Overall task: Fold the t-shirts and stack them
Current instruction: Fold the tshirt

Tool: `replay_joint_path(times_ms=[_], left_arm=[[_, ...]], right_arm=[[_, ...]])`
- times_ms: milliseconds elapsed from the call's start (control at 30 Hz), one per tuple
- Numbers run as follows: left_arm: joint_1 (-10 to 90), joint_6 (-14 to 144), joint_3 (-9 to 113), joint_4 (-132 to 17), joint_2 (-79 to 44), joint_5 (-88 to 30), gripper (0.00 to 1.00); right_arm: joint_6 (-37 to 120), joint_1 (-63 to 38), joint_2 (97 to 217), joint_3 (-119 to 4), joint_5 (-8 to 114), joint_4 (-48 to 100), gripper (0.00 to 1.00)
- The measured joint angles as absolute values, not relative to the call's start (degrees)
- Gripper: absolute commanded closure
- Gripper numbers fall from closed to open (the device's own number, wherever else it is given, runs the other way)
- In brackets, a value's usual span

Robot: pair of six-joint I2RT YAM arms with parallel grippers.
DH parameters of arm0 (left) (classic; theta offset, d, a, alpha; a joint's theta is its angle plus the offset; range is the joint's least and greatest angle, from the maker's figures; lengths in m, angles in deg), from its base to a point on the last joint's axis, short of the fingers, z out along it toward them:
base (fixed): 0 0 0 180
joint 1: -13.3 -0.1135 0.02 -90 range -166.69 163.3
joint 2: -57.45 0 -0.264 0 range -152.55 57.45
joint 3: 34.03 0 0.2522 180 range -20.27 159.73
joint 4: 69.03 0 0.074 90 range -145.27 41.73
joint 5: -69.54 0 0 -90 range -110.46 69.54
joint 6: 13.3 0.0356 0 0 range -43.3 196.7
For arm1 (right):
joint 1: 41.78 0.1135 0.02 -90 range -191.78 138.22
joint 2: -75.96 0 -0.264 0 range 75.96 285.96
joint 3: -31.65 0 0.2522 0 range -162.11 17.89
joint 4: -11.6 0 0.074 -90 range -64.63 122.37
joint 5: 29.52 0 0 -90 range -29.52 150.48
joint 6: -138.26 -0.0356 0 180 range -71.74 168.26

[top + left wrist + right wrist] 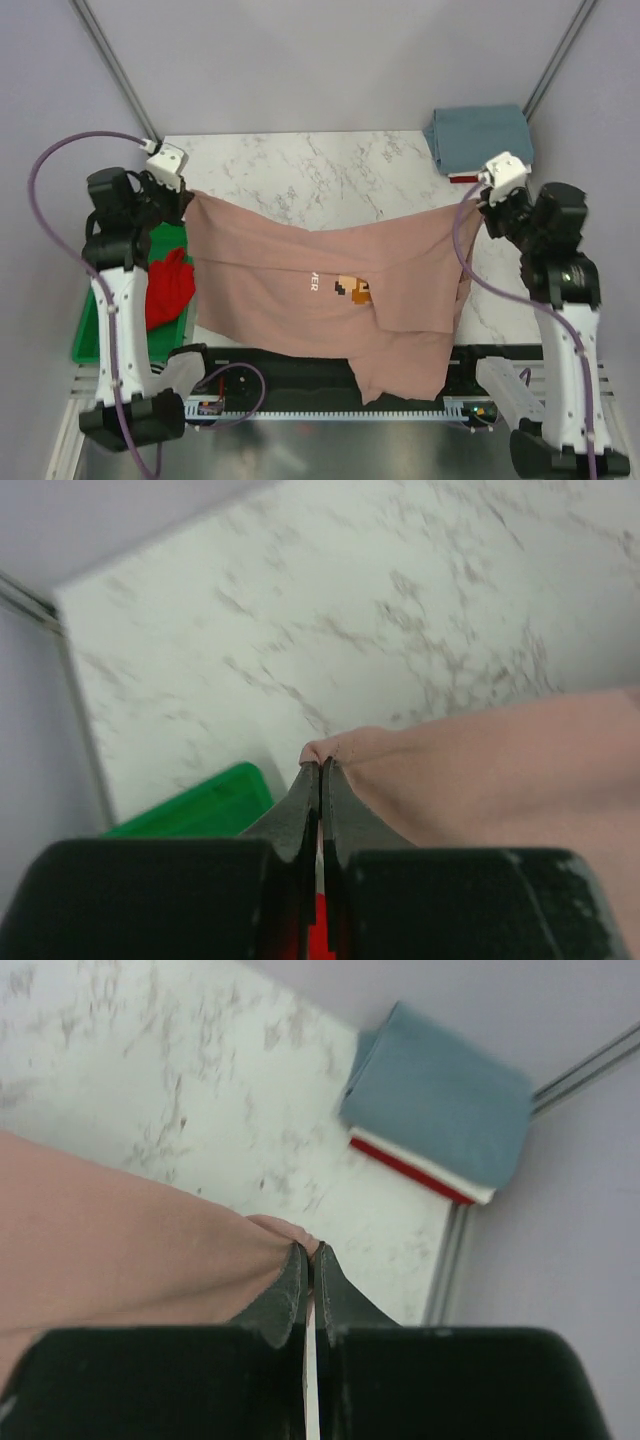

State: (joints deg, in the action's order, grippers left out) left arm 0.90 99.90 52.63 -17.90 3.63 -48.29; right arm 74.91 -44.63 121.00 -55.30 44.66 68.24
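The dusty-pink t-shirt with a pixel-character print hangs spread between both grippers above the marble table, its lower part draping over the near edge. My left gripper is shut on its left corner. My right gripper is shut on its right corner. A folded grey-blue t-shirt lies at the back right corner on top of a white and a red folded layer. A crumpled bright red t-shirt lies in the green tray at the left.
The marble table shows bare behind the pink shirt. The green tray sits left of the table by the left arm. Grey walls and slanted frame rails enclose the back and sides. A black rail runs along the near edge.
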Motion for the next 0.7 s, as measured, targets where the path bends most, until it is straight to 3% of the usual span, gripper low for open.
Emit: replay_joint_path(times_ms=[200,367,500,700], left_arm=[[1.97,102.24,40.52,-18.27,-15.95,-53.43,0.98],[3.87,101.84,41.13,-22.89,-33.51,-52.25,0.98],[3.90,100.99,48.13,-25.57,-45.07,-50.30,0.98],[3.92,99.59,58.73,-27.58,-54.03,-47.85,0.98]], right_arm=[[76.93,-44.63,136.56,-37.11,42.67,58.56,1.00],[78.70,-44.63,153.63,-34.56,42.83,47.87,1.00],[80.68,-44.63,167.25,-39.34,44.03,43.08,1.00],[82.76,-44.63,185.87,-57.51,45.87,40.33,1.00]])
